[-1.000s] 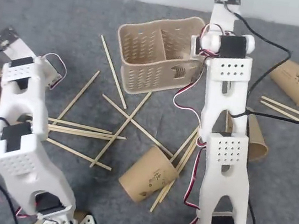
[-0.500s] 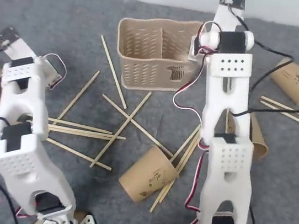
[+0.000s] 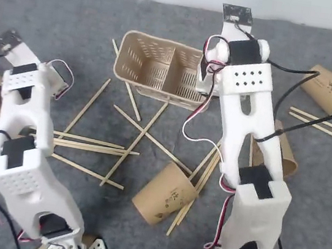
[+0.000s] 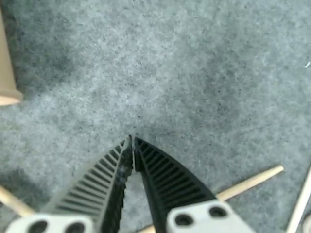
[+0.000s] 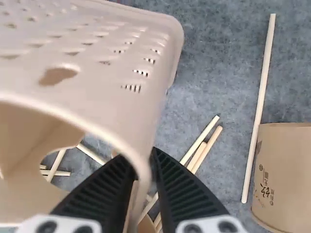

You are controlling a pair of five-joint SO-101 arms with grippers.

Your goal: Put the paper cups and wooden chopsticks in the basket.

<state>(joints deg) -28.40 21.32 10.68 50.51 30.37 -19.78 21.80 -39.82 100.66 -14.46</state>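
As the right gripper (image 5: pixel 143 159), pinching the basket (image 3: pixel 152 67) wall, has shifted it leftward, the left gripper (image 4: pixel 132 141) stays pressed together.

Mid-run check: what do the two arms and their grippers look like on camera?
The left arm and right arm have white shells with grids of round holes, black servo blocks and red, white and black cables. The left gripper and right gripper have black tapered fingers, ribbed inside, on white bases.

Chopsticks (image 3: pixel 133 145), tilted basket (image 3: pixel 155 67) crowd centre; top-left carpet (image 3: pixel 75 25) open.
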